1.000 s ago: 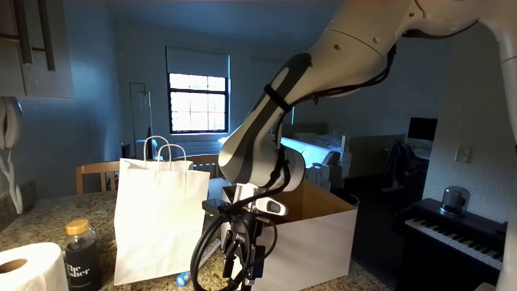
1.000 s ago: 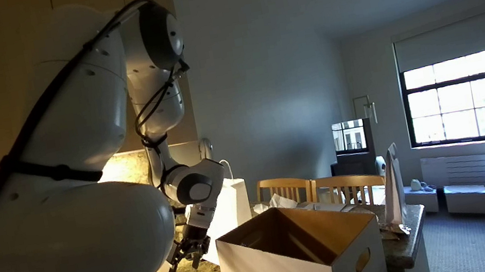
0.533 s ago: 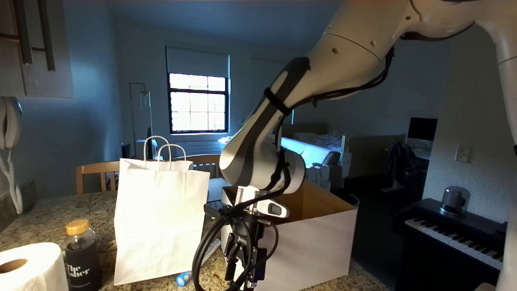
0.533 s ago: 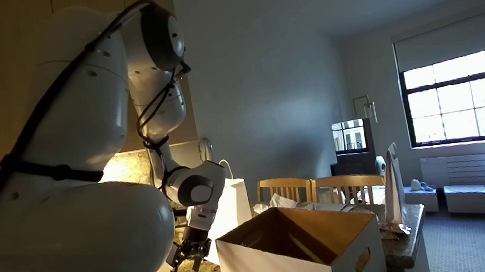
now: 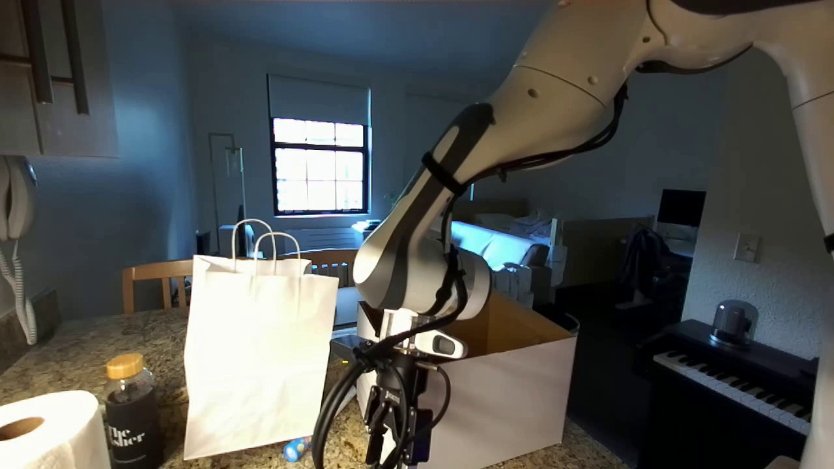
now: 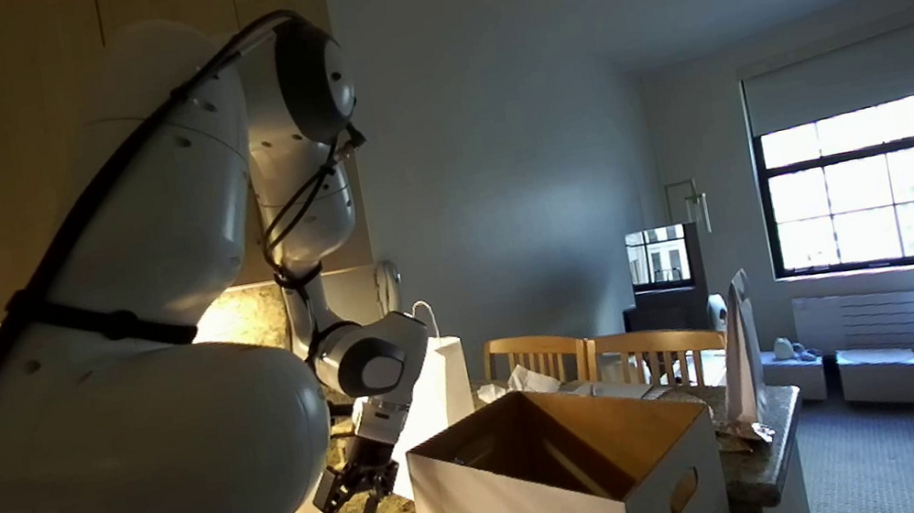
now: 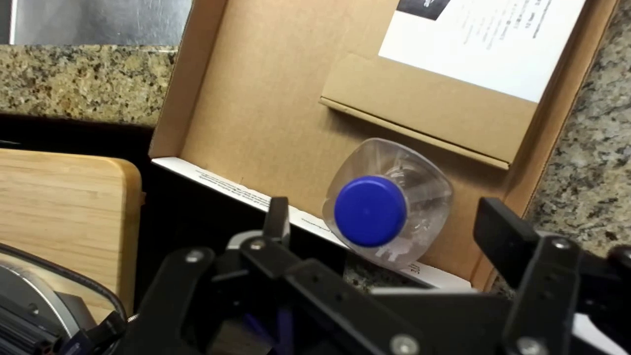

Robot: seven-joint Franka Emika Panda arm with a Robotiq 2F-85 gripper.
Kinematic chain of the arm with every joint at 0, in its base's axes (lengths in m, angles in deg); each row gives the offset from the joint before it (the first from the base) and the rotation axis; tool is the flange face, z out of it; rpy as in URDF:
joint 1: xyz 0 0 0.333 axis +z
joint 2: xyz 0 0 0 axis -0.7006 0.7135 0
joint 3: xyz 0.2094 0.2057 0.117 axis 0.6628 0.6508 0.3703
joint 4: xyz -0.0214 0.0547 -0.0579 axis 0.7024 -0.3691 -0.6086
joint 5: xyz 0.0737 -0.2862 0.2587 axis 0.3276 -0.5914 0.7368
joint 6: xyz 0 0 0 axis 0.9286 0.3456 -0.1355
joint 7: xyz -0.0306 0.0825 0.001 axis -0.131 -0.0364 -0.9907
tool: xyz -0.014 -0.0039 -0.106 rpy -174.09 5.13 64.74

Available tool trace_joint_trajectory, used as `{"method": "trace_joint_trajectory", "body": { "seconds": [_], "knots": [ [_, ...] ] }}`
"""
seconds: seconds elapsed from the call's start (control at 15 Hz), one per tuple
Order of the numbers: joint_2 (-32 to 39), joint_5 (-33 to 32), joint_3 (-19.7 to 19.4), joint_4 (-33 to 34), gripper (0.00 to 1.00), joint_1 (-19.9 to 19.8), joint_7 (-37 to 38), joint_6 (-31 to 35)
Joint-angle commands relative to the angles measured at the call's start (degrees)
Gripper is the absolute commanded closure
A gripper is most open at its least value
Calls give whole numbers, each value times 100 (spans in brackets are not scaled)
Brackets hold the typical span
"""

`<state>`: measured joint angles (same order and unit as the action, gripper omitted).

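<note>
Gripper [image 7: 387, 219] hangs, fingers spread, over the blue-capped bottle [image 7: 384, 203].

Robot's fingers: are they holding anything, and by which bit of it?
Nothing is held: in the wrist view the fingers are open, with a gap on each side of the bottle.

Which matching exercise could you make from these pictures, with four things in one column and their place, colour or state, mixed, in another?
Things
1. Bottle cap
2. Jaws
3. Small carton
4. Tall box

Descriptions
A. Inside a shallow cardboard tray
B. White outside, brown inside
C. Spread open
D. Blue

Pairs: 1-D, 2-C, 3-A, 4-B
</note>
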<state>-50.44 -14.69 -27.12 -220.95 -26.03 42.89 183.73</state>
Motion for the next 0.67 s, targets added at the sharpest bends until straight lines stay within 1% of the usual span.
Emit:
{"method": "trace_joint_trajectory", "body": {
  "seconds": [0.0, 0.33, 0.47, 0.6],
  "knots": [
    [100, -164, -27, 128, 33, 25, 237, -204],
    [166, -110, -28, 204, 68, 14, 206, -315],
    [193, -104, -35, 257, 79, 7, 211, -370],
    [202, -108, -57, 315, 87, 13, 235, -426]
  ]
}}
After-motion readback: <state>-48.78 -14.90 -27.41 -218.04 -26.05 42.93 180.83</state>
